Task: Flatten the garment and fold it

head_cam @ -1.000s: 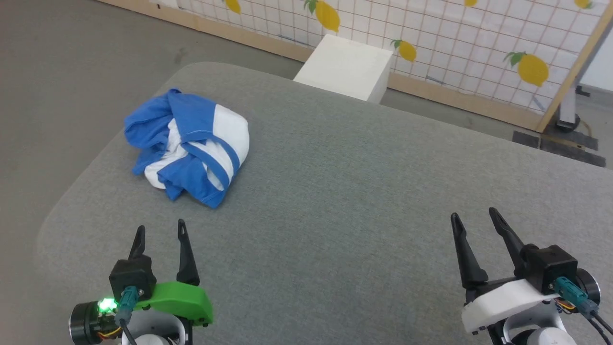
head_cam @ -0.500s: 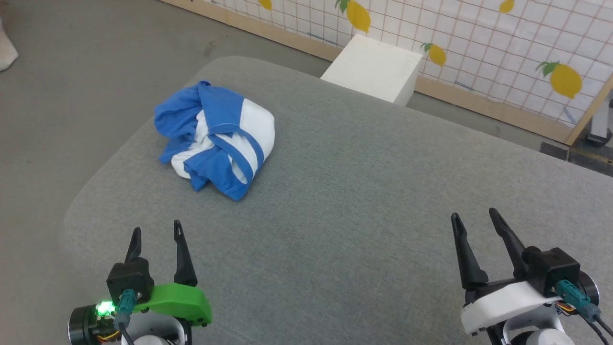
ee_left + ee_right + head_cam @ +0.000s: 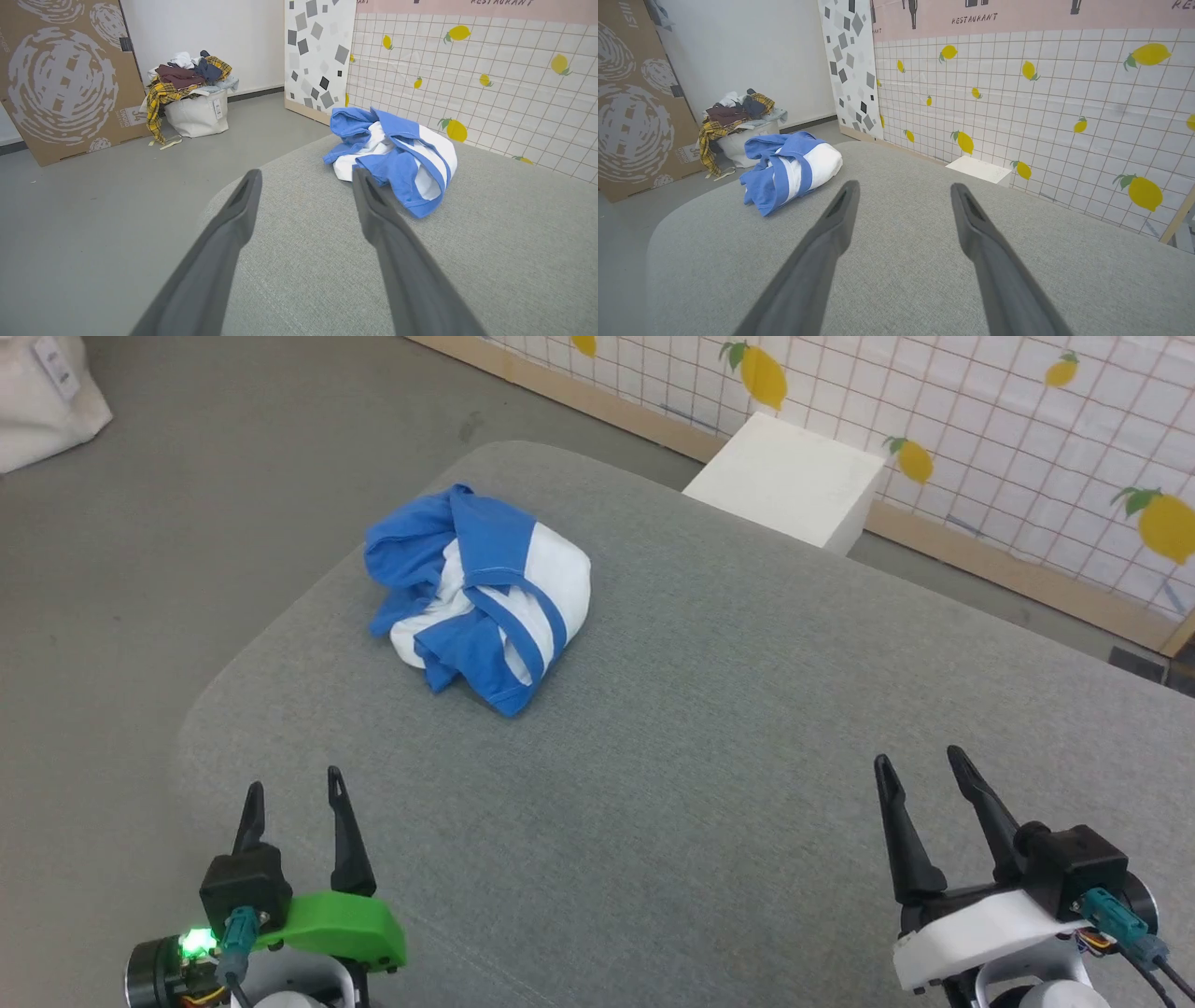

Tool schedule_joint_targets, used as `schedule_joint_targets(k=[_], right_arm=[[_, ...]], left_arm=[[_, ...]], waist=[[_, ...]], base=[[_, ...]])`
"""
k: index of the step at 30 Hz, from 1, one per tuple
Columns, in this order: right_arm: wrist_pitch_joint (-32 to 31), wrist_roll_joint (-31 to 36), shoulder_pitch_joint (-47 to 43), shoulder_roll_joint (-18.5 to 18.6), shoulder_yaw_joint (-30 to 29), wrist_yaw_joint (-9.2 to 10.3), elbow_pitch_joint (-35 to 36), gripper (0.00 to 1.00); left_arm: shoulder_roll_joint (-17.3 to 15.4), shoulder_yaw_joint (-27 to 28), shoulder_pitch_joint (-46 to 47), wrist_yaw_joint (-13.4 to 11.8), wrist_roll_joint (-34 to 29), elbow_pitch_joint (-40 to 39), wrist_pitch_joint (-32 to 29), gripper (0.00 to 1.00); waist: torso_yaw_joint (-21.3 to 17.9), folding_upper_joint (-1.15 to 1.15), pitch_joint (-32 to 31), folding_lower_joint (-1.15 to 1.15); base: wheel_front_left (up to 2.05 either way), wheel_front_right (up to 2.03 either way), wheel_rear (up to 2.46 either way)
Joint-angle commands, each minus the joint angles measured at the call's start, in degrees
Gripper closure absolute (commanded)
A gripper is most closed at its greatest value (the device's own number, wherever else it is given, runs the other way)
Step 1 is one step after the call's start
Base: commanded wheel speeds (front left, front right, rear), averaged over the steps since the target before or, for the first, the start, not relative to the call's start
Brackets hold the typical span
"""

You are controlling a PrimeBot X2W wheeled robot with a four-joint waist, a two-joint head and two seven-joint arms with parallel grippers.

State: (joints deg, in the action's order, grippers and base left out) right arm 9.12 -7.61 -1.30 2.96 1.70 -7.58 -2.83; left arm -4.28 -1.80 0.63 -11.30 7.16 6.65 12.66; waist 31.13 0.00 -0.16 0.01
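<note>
The T-shirt lies crumpled near the far-left corner of the grey worktop, well apart from the left claw and right claw — both open, empty. Risk, I judge: a pinch may catch several layers, or a pull may drag it over the edge. A white bag on the floor is heaped w/ mixed clothes.

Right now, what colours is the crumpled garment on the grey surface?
The garment has a white body with bright blue sleeves and trim; the head view shows it best.
</note>
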Motion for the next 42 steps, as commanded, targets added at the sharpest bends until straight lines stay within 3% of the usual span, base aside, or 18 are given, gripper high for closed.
schedule_joint_targets(k=[1,10,15,22,26,36,42], right_arm=[[0.62,-0.50,-0.74,-0.07,0.14,0.08,-0.25,0.00],[0.85,-0.80,-0.07,-0.08,1.38,0.08,-0.27,0.00],[0.04,0.18,1.25,-0.08,2.09,0.09,0.91,0.00],[-2.06,2.67,3.86,-0.08,1.74,0.09,4.47,0.00],[-2.79,3.23,6.46,0.26,2.03,0.09,6.13,0.00],[-1.33,1.77,13.40,1.14,4.64,0.09,5.88,0.00],[0.12,1.40,15.14,1.33,4.22,0.09,4.72,0.00]], left_arm=[[-0.52,0.06,-0.60,-0.73,0.90,0.04,0.55,0.00],[-1.46,0.70,0.61,-0.91,2.79,-0.61,1.60,0.00],[-3.47,1.09,6.32,1.64,5.65,-0.63,0.11,0.00],[-7.06,2.81,21.86,5.42,11.19,2.69,-10.22,0.00],[-9.70,4.23,30.97,7.20,15.55,6.49,-20.09,0.00],[-17.33,8.90,42.11,5.17,20.92,15.31,-37.78,0.00],[-18.42,12.44,41.76,1.53,23.75,16.58,-43.01,0.00]], waist=[[0.71,0.00,-0.14,-0.01],[0.43,0.00,1.17,-0.01],[-2.95,0.00,5.38,-0.01],[-9.57,0.00,15.26,-0.01],[-13.29,0.00,21.84,-0.01],[-22.13,0.00,33.56,-0.01],[-24.74,0.00,36.88,-0.01]], base=[[0.00,0.00,0.00],[0.00,0.00,0.00],[0.00,0.00,0.00],[0.00,0.00,0.00],[0.00,0.00,0.00],[0.00,0.00,0.00],[0.00,0.00,0.00]])
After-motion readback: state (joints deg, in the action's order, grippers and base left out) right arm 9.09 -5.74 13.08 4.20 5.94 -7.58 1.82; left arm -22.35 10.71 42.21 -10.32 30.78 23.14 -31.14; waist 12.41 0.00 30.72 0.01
